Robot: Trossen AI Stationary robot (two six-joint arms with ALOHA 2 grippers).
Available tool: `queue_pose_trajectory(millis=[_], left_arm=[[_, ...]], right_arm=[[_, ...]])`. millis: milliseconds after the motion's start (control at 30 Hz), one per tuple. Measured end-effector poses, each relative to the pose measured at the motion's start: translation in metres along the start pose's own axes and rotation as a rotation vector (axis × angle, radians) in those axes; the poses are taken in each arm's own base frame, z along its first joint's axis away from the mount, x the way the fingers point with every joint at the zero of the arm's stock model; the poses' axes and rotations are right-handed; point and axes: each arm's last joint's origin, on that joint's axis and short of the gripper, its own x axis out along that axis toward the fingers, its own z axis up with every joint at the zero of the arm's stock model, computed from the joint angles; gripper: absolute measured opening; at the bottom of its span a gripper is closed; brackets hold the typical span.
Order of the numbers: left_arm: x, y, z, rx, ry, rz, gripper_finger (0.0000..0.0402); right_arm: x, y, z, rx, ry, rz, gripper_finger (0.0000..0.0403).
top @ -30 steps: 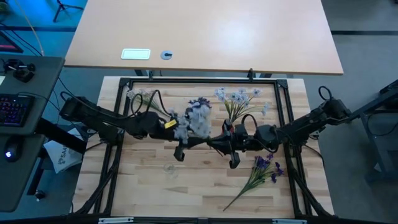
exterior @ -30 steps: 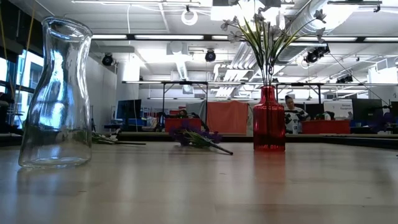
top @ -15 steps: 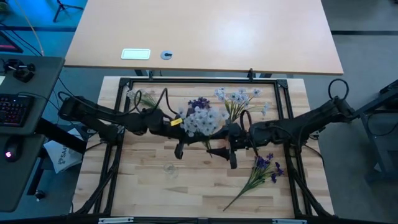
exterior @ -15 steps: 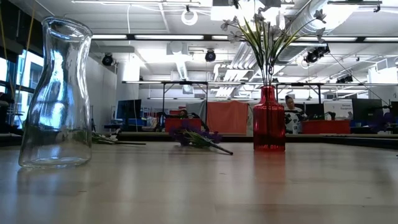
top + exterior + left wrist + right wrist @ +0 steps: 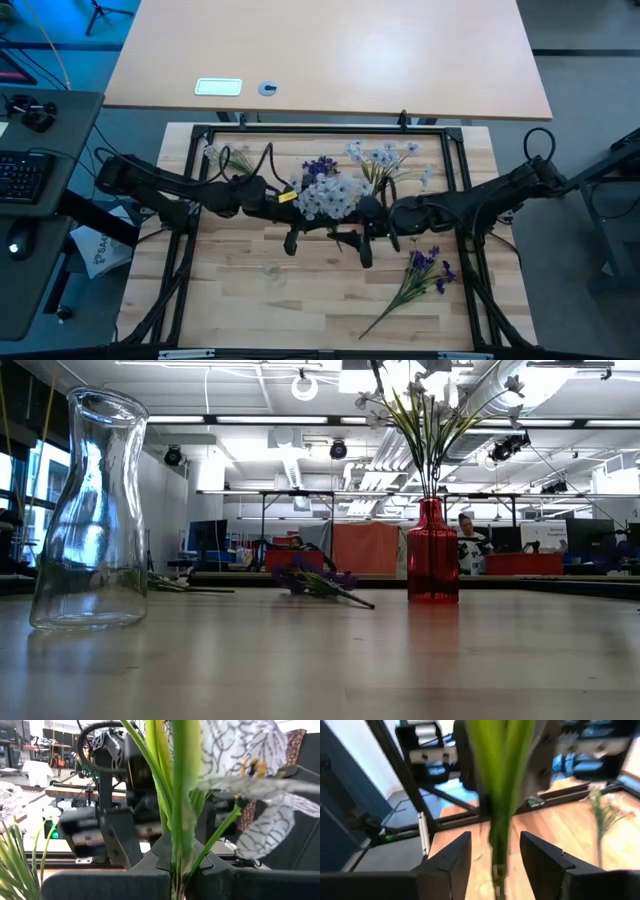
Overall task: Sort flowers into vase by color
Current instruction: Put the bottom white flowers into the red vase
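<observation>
A white-blossomed flower (image 5: 330, 195) stands upright in the air above the table's middle, its green stem (image 5: 181, 815) in my shut left gripper (image 5: 177, 882), which reaches in level from the left (image 5: 318, 218). My right gripper (image 5: 495, 857) faces it from the right (image 5: 352, 228), open, with one finger on either side of the same stem (image 5: 497, 820) and not touching it. A red vase (image 5: 432, 555) holds white flowers (image 5: 420, 405). A clear glass vase (image 5: 90, 510) stands near the front left. My left gripper pinches the held flower's stem low down (image 5: 180, 867) between its two fingers. The fingers lie level, coming from the table's left, across the stem. The flower stands upright above them with its blossoms (image 5: 250, 775) on top, lifted clear of the table.
One purple flower (image 5: 425, 270) lies on the table at the near right and another (image 5: 320, 166) at the far middle. A pale sprig (image 5: 225, 156) lies at the far left. A black frame (image 5: 320, 130) runs around the work area.
My left gripper has moved a little toward the table's right edge. The held flower's blossom head has turned from lying on its side to facing up, and now shows wider from above. My right arm has drawn slightly toward the left.
</observation>
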Motion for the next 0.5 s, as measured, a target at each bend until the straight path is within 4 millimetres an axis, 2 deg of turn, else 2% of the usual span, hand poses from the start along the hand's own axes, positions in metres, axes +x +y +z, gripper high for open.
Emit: queue_pose_trajectory(millis=[100, 333, 500], left_arm=[[0.0008, 0.0010, -0.0016, 0.000, 0.007, 0.005, 0.0001], [0.0005, 0.0028, -0.0061, -0.001, 0.057, 0.017, 0.0000], [0.0004, 0.0029, -0.0058, -0.001, 0.056, 0.014, 0.0000]], right_arm=[[0.0051, 0.0003, -0.0045, -0.005, 0.016, 0.006, 0.0147], [0.0027, 0.0010, -0.0002, -0.007, -0.013, 0.014, 0.0115], [0.0024, 0.0006, -0.0010, -0.012, -0.002, 0.015, 0.0077]])
